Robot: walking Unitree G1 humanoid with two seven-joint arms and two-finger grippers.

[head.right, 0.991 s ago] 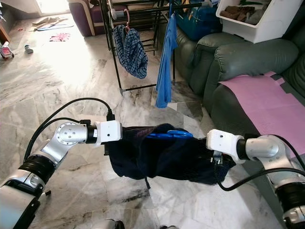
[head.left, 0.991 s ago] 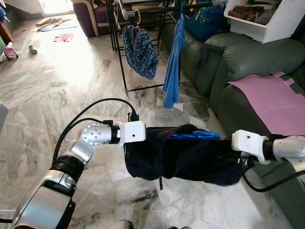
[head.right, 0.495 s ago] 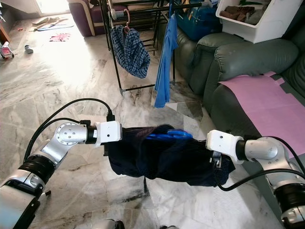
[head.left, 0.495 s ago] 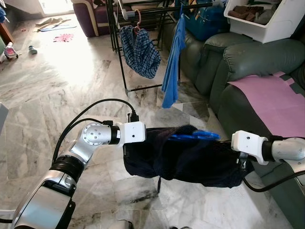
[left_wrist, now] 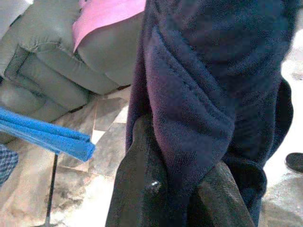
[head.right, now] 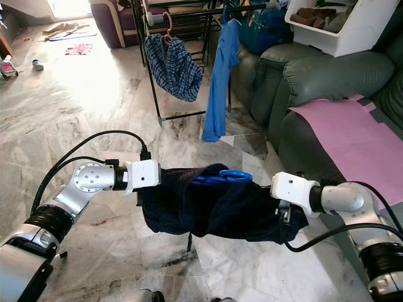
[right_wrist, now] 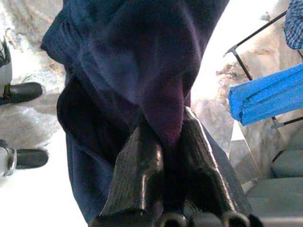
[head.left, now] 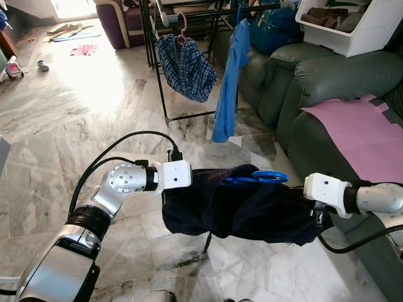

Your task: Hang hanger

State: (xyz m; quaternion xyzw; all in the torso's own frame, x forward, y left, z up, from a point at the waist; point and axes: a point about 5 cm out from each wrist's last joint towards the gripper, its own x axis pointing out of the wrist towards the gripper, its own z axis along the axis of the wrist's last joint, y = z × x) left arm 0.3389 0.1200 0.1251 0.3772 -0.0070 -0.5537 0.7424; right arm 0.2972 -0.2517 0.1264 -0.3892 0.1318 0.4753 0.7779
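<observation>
A dark navy garment hangs stretched between my two arms above the marble floor, with a blue plastic hanger poking out of its top edge. My left gripper is shut on one end of the garment, its black fingers pinching a fold of cloth. At the other end my right gripper is shut on the fabric too. Ahead stands a black drying rack with a checked garment on a brown hanger and a blue shirt hanging from its rail.
A grey-green sofa with a pink cloth runs along the right. A white basket of clothes sits on its back. Purple seating stands behind the rack. Small items litter the floor at far left.
The held garment sags slightly lower, and the blue shirt on the rack has swung a little. Both arms hold nearly the same pose.
</observation>
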